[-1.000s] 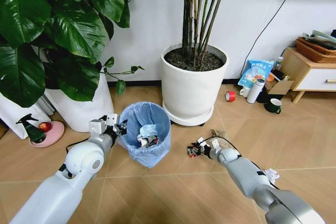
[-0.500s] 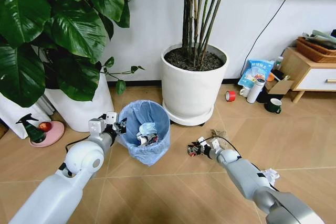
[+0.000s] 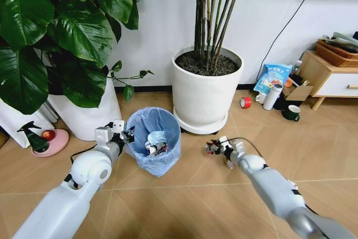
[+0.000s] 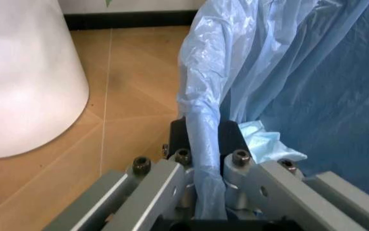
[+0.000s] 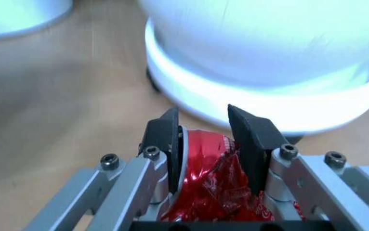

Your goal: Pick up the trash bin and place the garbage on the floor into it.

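The trash bin point(image 3: 154, 145), lined with a crinkly light-blue bag point(image 4: 287, 77), stands on the floor point(image 3: 184, 194) in front of the plant pots. Crumpled paper and other litter lie inside it. My left gripper point(image 3: 127, 135) is shut on the bin's rim point(image 4: 204, 144), its fingers pinching the bag. My right gripper point(image 3: 215, 148) hangs above the floor to the right of the bin, shut on a crushed red can point(image 5: 213, 192). A scrap of crumpled white paper point(image 3: 291, 186) lies on the floor beside my right forearm.
A large white pot point(image 3: 206, 90) with a tall plant stands right behind the bin; another white pot point(image 3: 89, 113) with broad leaves is at the left. A pink dish point(image 3: 49, 141), red tape roll point(image 3: 245, 102), bottle point(image 3: 272, 96), mug point(image 3: 291, 113) and wooden cabinet point(image 3: 330, 76) line the edges.
My right gripper has lifted and moved up and slightly right with the red can. The left gripper and the bin have stayed put.
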Robot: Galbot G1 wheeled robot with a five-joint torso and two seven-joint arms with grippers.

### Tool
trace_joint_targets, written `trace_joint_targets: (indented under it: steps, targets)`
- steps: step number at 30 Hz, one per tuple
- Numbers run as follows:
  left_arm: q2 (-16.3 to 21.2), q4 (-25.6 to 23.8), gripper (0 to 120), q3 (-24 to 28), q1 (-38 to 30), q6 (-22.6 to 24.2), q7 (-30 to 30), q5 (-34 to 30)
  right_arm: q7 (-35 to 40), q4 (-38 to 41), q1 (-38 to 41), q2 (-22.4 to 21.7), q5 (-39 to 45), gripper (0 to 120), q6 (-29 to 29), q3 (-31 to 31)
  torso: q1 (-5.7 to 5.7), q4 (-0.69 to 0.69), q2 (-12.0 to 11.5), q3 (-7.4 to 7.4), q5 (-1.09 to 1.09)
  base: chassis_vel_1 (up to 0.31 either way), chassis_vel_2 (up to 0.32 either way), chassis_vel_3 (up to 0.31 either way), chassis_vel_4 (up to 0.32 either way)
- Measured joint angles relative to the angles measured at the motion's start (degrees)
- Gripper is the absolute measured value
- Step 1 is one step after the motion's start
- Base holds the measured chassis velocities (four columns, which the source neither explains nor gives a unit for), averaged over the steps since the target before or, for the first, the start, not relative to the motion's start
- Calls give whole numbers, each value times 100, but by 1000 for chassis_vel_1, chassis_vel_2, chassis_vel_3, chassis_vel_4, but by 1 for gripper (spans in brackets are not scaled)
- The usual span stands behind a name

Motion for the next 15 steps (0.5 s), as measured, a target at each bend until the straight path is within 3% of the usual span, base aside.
trace_joint_targets:
  steps: [3,4,6,15]
  targets:
    - [-44,39,0,32,0,19,1,48,134,811,-232,-282,154,25,-209,175,0,0,0,0,-4,0,0,0,0]
    - [-86,67,0,76,2,37,1,80,337,1825,-483,-602,397,25,-448,301,0,-1,0,-1,-1,0,0,0,0]
    - [-101,77,0,107,28,44,4,112,488,2463,-566,-795,567,25,-589,341,0,0,0,-1,-3,0,0,0,0]
    - [-151,223,0,382,-85,165,23,60,1032,4470,-164,-1105,1383,25,-1102,125,0,1,0,-1,-3,0,0,0,0]
